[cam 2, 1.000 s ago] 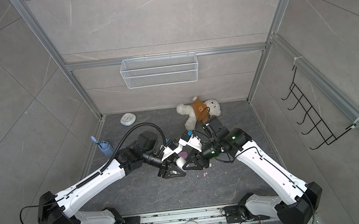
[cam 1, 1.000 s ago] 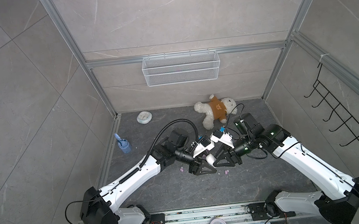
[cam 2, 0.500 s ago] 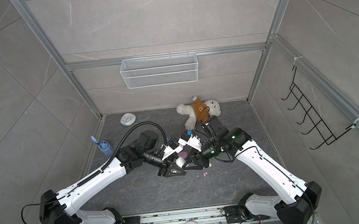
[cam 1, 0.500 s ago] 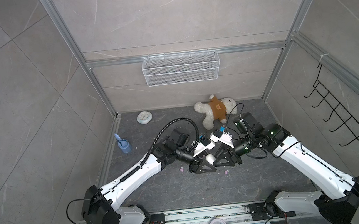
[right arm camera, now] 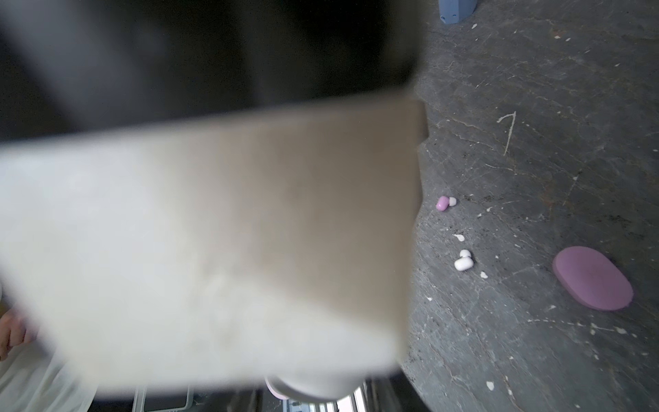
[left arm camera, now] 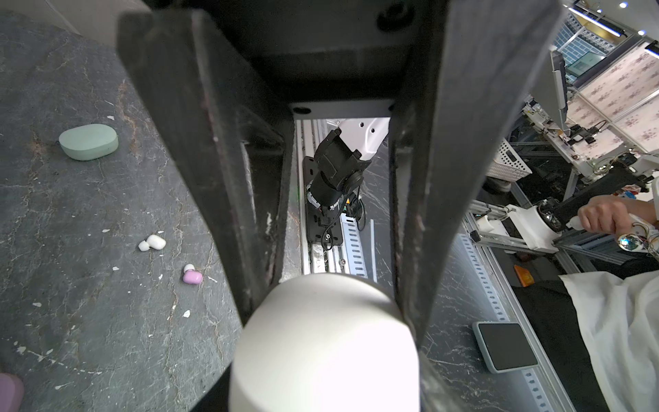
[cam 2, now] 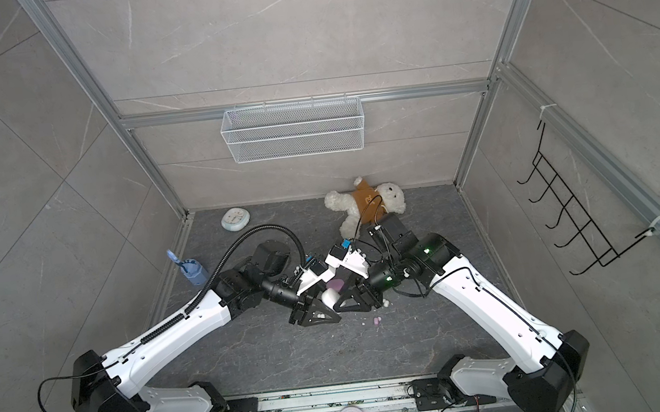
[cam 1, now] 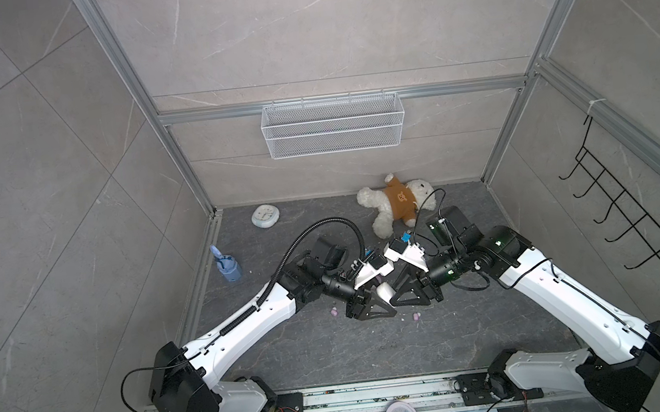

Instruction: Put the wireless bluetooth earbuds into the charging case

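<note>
My left gripper (left arm camera: 331,314) pinches the white charging case (left arm camera: 322,342). My right gripper (cam 2: 347,302) is right beside it, but I cannot tell if it grips. A white earbud (left arm camera: 153,243) and a pink earbud (left arm camera: 192,276) lie loose on the table (left arm camera: 89,321). They look tiny, light, hard and slippery, so I would pinch each gently across its fat middle.

- Grey marble-look tile walls (cam 1: 301,30) framed by aluminium posts (cam 1: 119,70).
- Dark veined stone floor (cam 1: 335,352).
- White wire basket (cam 1: 333,131) on the back wall; black hook rack (cam 1: 633,200) on a side wall.
</note>
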